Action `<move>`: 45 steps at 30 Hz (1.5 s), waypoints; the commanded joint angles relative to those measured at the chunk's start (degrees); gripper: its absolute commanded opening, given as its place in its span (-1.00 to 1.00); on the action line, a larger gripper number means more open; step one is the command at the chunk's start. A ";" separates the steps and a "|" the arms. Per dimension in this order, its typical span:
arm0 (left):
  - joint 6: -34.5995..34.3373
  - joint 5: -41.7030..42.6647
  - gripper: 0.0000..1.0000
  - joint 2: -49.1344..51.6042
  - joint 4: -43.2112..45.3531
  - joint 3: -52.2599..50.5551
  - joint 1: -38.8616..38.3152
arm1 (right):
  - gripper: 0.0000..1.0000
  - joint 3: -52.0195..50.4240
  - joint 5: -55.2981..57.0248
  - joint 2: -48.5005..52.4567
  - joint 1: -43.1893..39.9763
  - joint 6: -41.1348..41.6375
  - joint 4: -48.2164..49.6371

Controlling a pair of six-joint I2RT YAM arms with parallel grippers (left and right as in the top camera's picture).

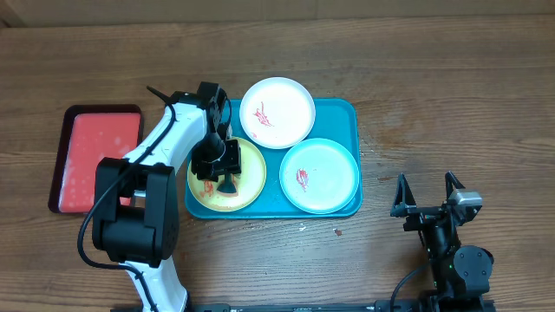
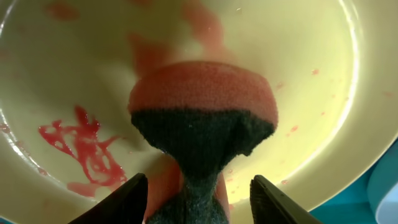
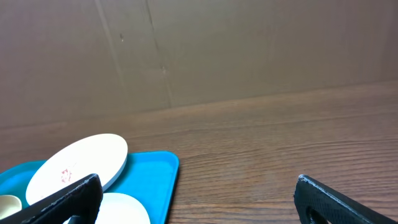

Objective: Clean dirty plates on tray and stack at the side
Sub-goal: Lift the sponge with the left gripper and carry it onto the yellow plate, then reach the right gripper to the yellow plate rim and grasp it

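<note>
The turquoise tray [image 1: 342,117] holds three plates with red sauce smears: a white plate [image 1: 277,113] at the back, a light teal plate [image 1: 319,175] at the front right and a yellow-green plate [image 1: 251,178] at the front left. My left gripper [image 1: 224,173] is over the yellow-green plate [image 2: 298,74]. It [image 2: 199,199] is opening around an orange sponge with a dark scouring side [image 2: 202,106], which presses on the plate beside a red smear [image 2: 84,146]. My right gripper [image 1: 427,192] is open and empty, right of the tray [image 3: 155,171]. Its wrist view shows the white plate [image 3: 74,165].
A smaller red tray with a dark rim [image 1: 95,156] lies left of the turquoise tray. Bare wooden table lies between the tray and my right gripper [image 3: 199,199]. A brown cardboard wall stands behind the table.
</note>
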 commanded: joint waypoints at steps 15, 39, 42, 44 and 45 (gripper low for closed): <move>2.69 -7.67 0.11 -6.82 -19.15 32.54 10.38 | 1.00 -0.59 0.57 -0.44 -0.24 -0.20 0.33; 2.64 -7.96 1.00 -6.19 -19.30 29.27 12.66 | 1.00 7.30 -22.23 0.00 -0.35 30.71 44.37; 2.62 -7.93 1.00 -6.19 -19.10 29.27 12.63 | 1.00 18.43 -23.85 3.21 -0.33 21.79 28.52; 2.62 -7.80 0.99 -6.19 -19.06 29.27 12.63 | 1.00 28.68 -23.71 7.98 -0.35 14.58 11.10; 2.62 -7.63 1.00 -6.19 -19.08 29.27 12.63 | 1.00 33.42 -23.37 10.73 -0.35 12.04 3.17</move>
